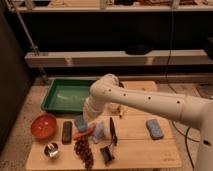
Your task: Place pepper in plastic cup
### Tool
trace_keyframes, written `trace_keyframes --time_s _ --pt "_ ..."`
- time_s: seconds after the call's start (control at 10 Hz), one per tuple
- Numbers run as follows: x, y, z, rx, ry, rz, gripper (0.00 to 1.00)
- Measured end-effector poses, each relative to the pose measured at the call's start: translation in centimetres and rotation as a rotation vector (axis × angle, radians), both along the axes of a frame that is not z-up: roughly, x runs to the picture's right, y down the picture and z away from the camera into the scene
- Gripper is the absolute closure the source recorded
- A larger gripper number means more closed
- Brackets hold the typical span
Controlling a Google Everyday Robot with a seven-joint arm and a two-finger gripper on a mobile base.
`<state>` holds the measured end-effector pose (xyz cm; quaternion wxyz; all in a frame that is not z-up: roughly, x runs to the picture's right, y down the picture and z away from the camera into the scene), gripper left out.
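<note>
Arm reaches in from right, bends down over tabletop (135,145). Pincer (98,133) low at centre, closed above pepper (84,133). Pepper slanted, just below plastic cup (80,123), not in it. Black block (66,132) and orange bowl (44,125) to left; grapes (84,151) in front; green tray (67,95) behind.

- gripper (98,131): under the arm's (150,100) wrist, low over the table (135,150), closed, above the pepper.
- plastic cup (80,123): right side hidden behind arm.
- green tray (60,97): right end hidden by arm.
- arm: base cut off at right edge.
</note>
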<state>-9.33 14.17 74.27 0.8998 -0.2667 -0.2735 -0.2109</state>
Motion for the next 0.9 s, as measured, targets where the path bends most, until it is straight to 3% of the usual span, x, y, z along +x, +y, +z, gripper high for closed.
trace_keyframes --time_s 0.1,0.4,0.6,0.9 --pt "0.3 -0.2 0.4 -0.02 0.013 0.004 0.91" --pt "4.9 -1.3 2.0 -0.078 0.073 0.033 0.81" --pt "6.8 -1.4 3.3 -0.13 0.108 0.04 0.6" --pt "6.7 0.2 5.4 -0.217 0.068 0.049 0.3"
